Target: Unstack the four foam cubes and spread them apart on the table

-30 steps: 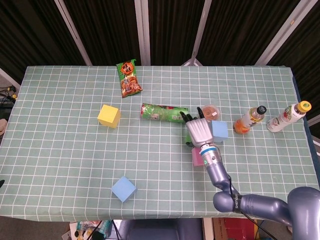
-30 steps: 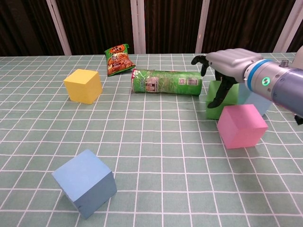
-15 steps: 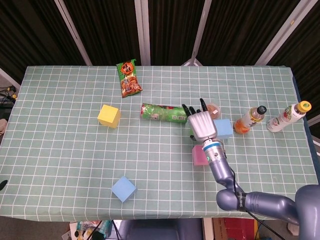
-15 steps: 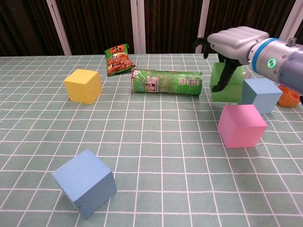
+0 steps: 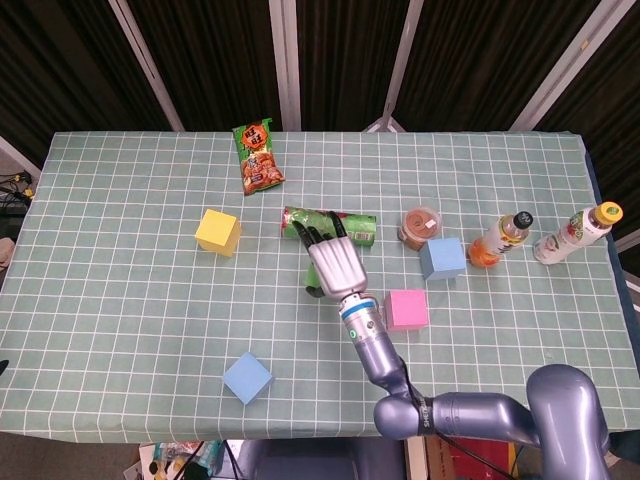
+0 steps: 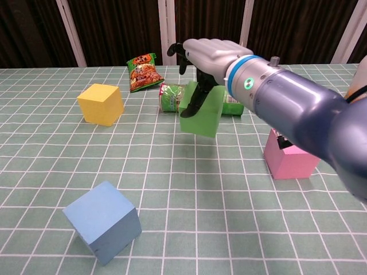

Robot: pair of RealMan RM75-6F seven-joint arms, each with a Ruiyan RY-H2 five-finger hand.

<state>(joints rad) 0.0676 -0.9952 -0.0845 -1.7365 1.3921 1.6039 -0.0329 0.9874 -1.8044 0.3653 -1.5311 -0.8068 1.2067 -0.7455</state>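
My right hand (image 5: 335, 264) (image 6: 206, 54) grips a green foam cube (image 6: 200, 113) from above and holds it slightly tilted just above the table, in front of the chips can. In the head view the hand covers the cube except for a green sliver (image 5: 313, 291). A pink cube (image 5: 407, 309) (image 6: 289, 160) sits to its right, and a light blue cube (image 5: 441, 259) stands further back right. The yellow cube (image 5: 218, 231) (image 6: 101, 103) lies at the left. A darker blue cube (image 5: 248, 377) (image 6: 103, 221) rests near the front left edge. My left hand is out of both views.
A green chips can (image 5: 360, 228) (image 6: 169, 96) lies on its side right behind the held cube. A snack bag (image 5: 258, 158) (image 6: 144, 71) lies further back. A brown cup (image 5: 421, 224) and two bottles (image 5: 501, 238) (image 5: 578, 231) stand at the right.
My right hand closed on the green cube, lifted it away from beside the pink and light blue cubes, and carried it left toward the table's middle.
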